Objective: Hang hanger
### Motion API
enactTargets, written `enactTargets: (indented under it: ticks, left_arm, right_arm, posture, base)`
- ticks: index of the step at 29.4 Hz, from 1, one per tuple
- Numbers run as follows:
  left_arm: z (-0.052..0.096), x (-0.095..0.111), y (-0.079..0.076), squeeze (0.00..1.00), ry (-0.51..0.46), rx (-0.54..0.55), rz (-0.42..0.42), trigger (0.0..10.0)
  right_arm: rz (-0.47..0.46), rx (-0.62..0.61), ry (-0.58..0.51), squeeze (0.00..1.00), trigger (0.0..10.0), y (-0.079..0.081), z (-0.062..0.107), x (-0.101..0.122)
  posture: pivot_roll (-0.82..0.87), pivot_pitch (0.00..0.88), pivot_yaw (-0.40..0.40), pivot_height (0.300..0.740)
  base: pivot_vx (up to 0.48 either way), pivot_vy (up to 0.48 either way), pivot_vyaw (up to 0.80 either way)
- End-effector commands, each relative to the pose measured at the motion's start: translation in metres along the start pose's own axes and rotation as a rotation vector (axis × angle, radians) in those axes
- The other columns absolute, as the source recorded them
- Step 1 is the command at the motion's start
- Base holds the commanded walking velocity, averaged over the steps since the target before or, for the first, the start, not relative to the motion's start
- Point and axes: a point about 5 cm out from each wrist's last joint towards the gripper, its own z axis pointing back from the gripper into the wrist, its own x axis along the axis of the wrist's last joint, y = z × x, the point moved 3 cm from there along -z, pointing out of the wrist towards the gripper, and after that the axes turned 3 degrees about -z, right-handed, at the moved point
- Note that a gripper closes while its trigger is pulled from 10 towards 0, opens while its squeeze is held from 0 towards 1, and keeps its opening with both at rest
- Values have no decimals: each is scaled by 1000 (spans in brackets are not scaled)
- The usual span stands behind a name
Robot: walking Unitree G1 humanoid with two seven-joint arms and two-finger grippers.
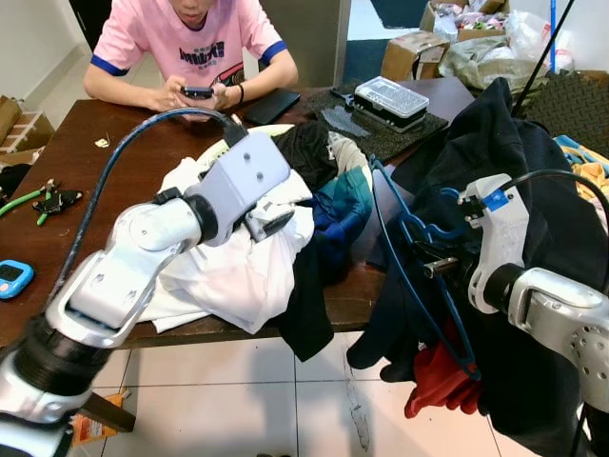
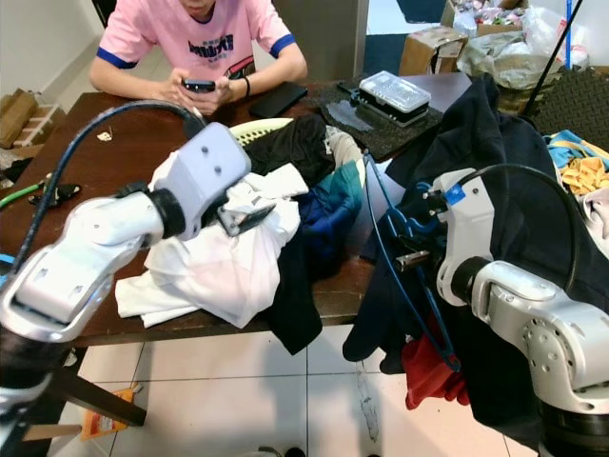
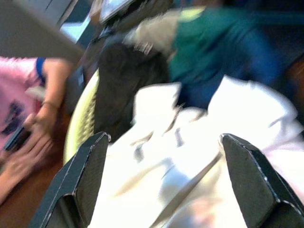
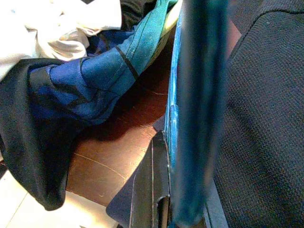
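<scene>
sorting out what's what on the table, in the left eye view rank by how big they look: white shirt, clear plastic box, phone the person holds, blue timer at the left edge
1. white shirt, largest by far
2. clear plastic box
3. blue timer
4. phone

The timer sits nearer the camera than the phone, so their true order is unsure.
</scene>
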Motion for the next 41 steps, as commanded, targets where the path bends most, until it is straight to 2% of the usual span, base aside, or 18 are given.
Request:
enactTargets:
  ticks: [1,3,8,22,23,24,25,27,28,40,41]
  left_arm:
    - [3,-15,-2,0,83,-23,-30,10000]
    - [3,-24,0,0,134,-20,-20,10000]
    - [3,-35,3,0,189,-18,-34,10000]
    - [3,-46,-1,0,227,-53,-19,10000]
    - [2,-47,1,0,229,-38,-12,8667]
    - [2,-47,1,0,229,-38,-12,8667]
    - [1,-48,4,0,229,-14,-4,745]
    - [1,-48,4,0,229,-14,-4,745]
    - [0,-49,7,0,228,9,-3,0]
    - [-1,-52,19,0,225,70,19,0]
    - [-1,-45,27,0,180,102,90,0]
  right_arm:
    - [7,8,8,0,10000,1,1,-1]
    - [8,10,6,0,10000,2,1,0]
    - [10,12,4,0,10000,2,0,1]
    - [11,7,1,0,10000,2,1,2]
    - [11,7,0,0,10000,2,1,2]
    - [11,7,0,0,10000,2,1,2]
    - [11,7,0,0,10000,2,1,2]
    - [11,7,0,0,10000,2,1,2]
    - [11,7,-1,0,10000,2,1,2]
    - [8,7,-2,0,10000,3,2,1]
    - [7,8,-2,0,10000,3,1,1]
  posture:
    - [31,189,51,740]
    - [30,181,51,740]
    - [28,175,53,740]
    - [22,180,54,740]
    - [20,181,55,740]
    - [20,181,55,740]
    - [20,181,55,740]
    - [20,181,55,740]
    - [20,181,55,740]
    - [19,184,58,740]
    - [19,184,58,740]
  base:
    - [0,0,0]
    - [0,0,0]
    - [0,0,0]
    - [0,0,0]
    - [0,0,0]
    - [0,0,0]
    - [0,0,0]
    - [0,0,0]
    - [0,0,0]
    - [0,0,0]
    - [0,0,0]
